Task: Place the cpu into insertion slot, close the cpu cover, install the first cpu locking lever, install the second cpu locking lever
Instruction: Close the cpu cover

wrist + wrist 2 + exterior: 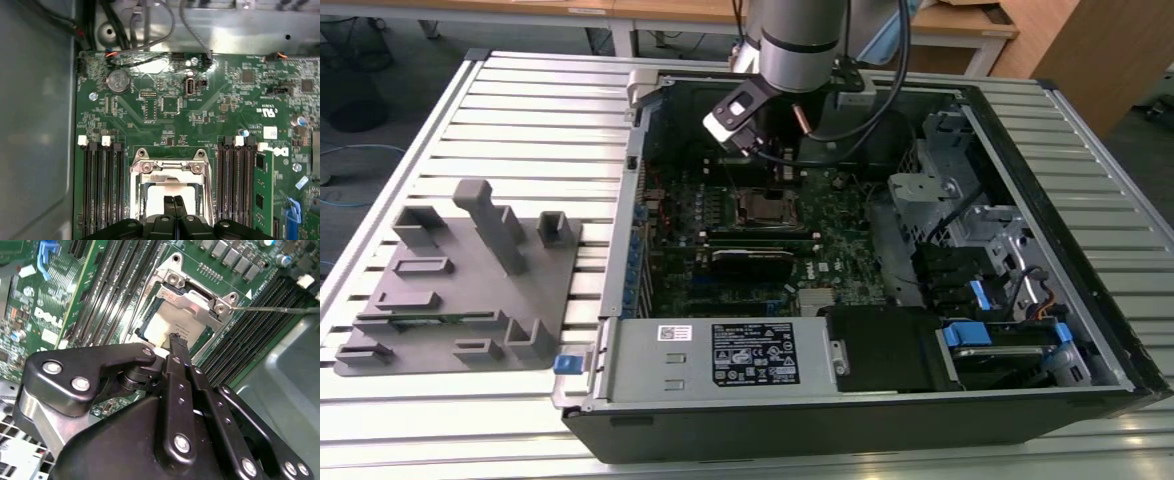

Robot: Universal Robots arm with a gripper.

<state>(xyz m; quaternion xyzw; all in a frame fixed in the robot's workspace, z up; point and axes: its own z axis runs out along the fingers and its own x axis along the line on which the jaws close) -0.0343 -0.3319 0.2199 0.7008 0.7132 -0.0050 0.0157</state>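
both fingers [181,375] of the gripper [175,337] are pressing together, empty, tips hanging right at the cpu [159,329], which is sitting in the slot [742,206] with the cover [196,301] lying over its edge.

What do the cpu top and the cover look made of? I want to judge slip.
The cpu top seems to be metal with a dull, pale-grey matte finish: it shows a soft, even sheen without sharp glints. The cover seems to be thin stamped sheet metal, bright and silvery: crisp highlights, bent edges and rivets show. Which alloy cannot be told.
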